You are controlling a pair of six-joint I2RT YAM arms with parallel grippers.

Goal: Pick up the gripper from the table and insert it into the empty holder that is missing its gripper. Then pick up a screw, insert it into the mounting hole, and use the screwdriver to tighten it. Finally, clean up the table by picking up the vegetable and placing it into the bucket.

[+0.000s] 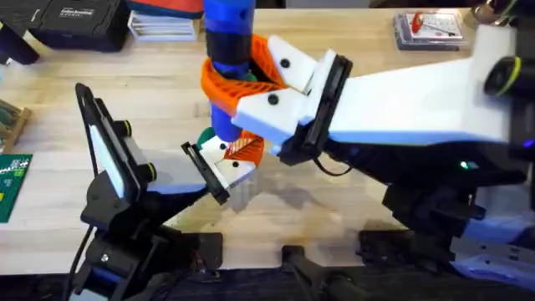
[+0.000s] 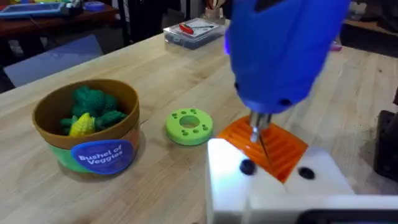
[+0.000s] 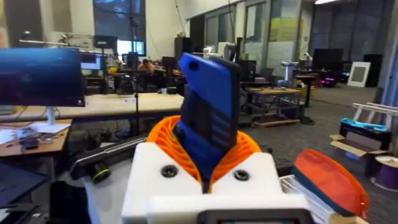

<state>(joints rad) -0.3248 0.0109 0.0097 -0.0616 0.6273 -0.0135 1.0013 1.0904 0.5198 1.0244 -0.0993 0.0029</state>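
We see right tool (image 3: 205,177) clamped on screwdriver (image 1: 227,50) by thick handle, tip down just beside green disc (image 2: 189,126). Left tool (image 1: 224,163) state: cannot tell. Handle rigid, probably light; grip mid-handle.

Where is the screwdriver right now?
The screwdriver is held upright in the right gripper, mid-table in the overhead view, its tip down on the left gripper, beside the green disc.

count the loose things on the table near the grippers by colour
blue: 1, the screwdriver
orange-yellow: 1, the bucket
light green: 1, the disc
clear: 1, the parts box
total: 4
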